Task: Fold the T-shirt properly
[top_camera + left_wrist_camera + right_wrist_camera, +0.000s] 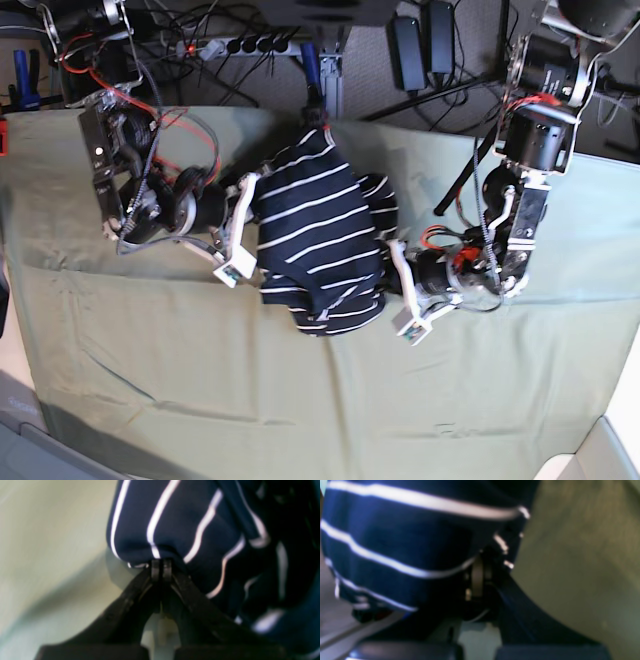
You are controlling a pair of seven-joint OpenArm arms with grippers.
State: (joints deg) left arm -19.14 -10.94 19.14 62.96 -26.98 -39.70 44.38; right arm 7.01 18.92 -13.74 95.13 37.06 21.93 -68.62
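Left claw: the left gripper point(161, 566) is sitting with its two tips pressed tight together, and the hem of the T-shirt point(180, 525) is bunching right at those tips, so it is pinching the fabric.
Left claw, wide view: the left gripper point(392, 250) is hanging at the shirt's edge on the far right of the bundle, with its white-framed wrist trailing away from the cloth.
Right claw: the right gripper point(480, 572) is showing its tips squeezed shut too, with striped fabric wrapping over and around them; it is gripping a fold of the shirt.
Right claw, wide view: the right gripper point(250, 200) is biting the opposite edge of the bundle, with its arm stretching away on the other side.
T-shirt: the T-shirt point(320, 235) is hanging gathered between the two claws, navy with white stripes, lumped rather than flat, its lower folds drooping below both claws.
Cloth: the pale green cloth point(300, 400) is lying spread beneath both claws and the shirt, with light creases running across it.
Sharpness: both wrist views are blurring, so how much fabric is sitting inside each pinch is beyond telling.
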